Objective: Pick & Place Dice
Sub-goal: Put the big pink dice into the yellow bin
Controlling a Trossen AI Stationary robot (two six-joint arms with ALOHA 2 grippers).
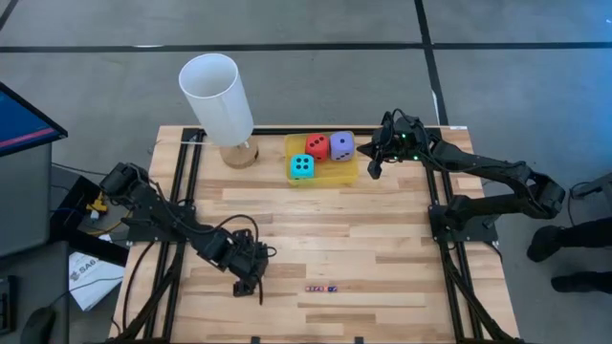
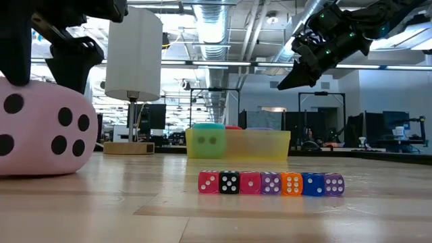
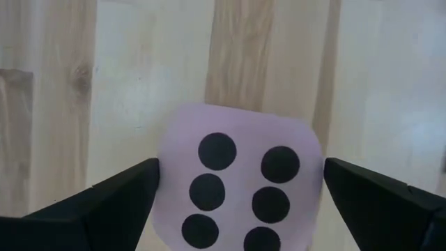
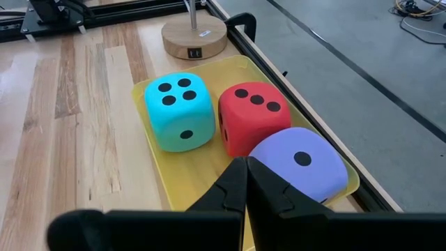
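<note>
Four soft dice on the wooden table (image 1: 382, 248). Three sit in the yellow tray (image 4: 181, 178) at the far edge: cyan die (image 4: 178, 111), red die (image 4: 252, 117) beside it, purple die (image 4: 303, 166) next to the red. Pink die (image 3: 240, 185) lies on bare wood near the front left, between the spread fingers of the left gripper (image 3: 240, 202), which flank it; contact cannot be told. Right gripper (image 4: 246, 185), fingers pressed together and empty, hangs above the tray by the purple die. White lamp (image 1: 220, 100) stands left of the tray.

Three dice (image 1: 319, 153) in tray (image 1: 344, 178); fourth (image 3: 240, 185) apart, near tiny dice (image 2: 270, 183).
</note>
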